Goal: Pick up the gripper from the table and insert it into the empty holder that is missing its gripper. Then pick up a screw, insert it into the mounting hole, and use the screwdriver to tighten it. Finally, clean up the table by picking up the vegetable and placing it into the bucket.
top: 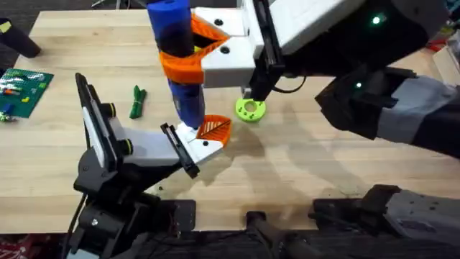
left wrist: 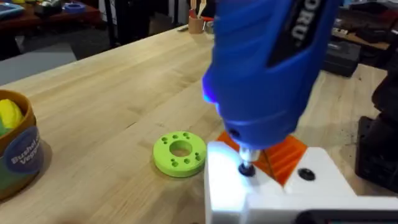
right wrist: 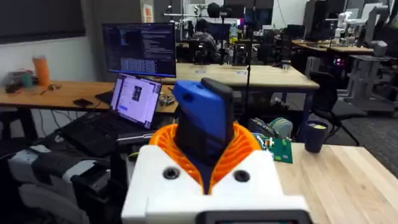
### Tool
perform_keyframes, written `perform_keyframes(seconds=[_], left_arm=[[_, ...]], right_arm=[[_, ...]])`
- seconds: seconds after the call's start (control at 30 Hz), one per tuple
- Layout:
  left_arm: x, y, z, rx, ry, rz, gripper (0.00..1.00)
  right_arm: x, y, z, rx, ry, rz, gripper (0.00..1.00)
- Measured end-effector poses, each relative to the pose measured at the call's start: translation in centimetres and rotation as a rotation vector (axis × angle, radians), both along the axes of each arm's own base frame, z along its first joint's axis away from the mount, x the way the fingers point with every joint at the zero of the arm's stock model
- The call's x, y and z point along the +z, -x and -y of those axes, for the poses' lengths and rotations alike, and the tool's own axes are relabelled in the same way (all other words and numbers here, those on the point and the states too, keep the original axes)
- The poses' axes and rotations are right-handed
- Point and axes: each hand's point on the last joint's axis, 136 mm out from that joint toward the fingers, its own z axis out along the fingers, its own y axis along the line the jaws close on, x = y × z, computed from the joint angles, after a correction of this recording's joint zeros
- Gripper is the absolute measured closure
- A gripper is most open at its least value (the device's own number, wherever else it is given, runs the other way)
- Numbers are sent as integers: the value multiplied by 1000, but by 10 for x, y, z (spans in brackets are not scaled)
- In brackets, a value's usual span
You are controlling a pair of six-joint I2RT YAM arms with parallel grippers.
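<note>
1. At the left of the table lies the vegetable (top: 136, 101), flat on the wood and well clear of both arms. It's slender, and I'd judge it light and a bit soft. When its turn comes, pinch it across the middle with a narrow opening and don't squeeze hard.
2. Next over is the left arm (top: 108, 144), reaching in low with the holder (top: 192, 147) at its end. You can tell from these views that the end is together.
3. Right above the holder stands the screwdriver (top: 183, 101), upright with its tip down on the white block. In the left wrist view the bit appears to sit in a dark screw head (left wrist: 247, 169), though it's close and blurry there. The tool is thick, rigid and smooth, and I'd guess it's the heaviest thing here. A grip around the body, high of centre, suits it, and it should be kept plumb so the bit doesn't skate off.
4. Just beside the tip is the gripper (top: 214, 128), its orange ribbed slats lying against the holder and looking seated. It's stiff, light plastic, so don't lever sideways on it.
5. Past that, the lime-green disc (top: 250, 109) sits on the table near the work and touches nothing.
6. Over it all comes your right gripper (top: 180, 63), its orange jaws clamped around the screwdriver's blue body on both flanks.
7. The bucket (left wrist: 18, 149) shows in the left wrist view, to the left of the disc.
</note>
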Motion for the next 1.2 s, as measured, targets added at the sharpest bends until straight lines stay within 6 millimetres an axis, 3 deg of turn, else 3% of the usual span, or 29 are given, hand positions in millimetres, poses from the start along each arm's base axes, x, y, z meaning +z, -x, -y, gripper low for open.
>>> perform_keyframes(seconds=[0.2,0.57,0.83,1.1,1.2], left_arm=[[0,0,0,0,0,0,988],[0,0,0,0,0,0,988],[0,0,0,0,0,1,988],[0,0,0,0,0,0,988],[0,0,0,0,0,0,988]], right_arm=[[14,5,4,0,-56,65,965],[21,0,5,-6,-54,54,965],[3,-41,7,-63,232,-112,965],[14,-59,34,-202,445,14,965],[-25,-71,56,-322,663,91,965]])
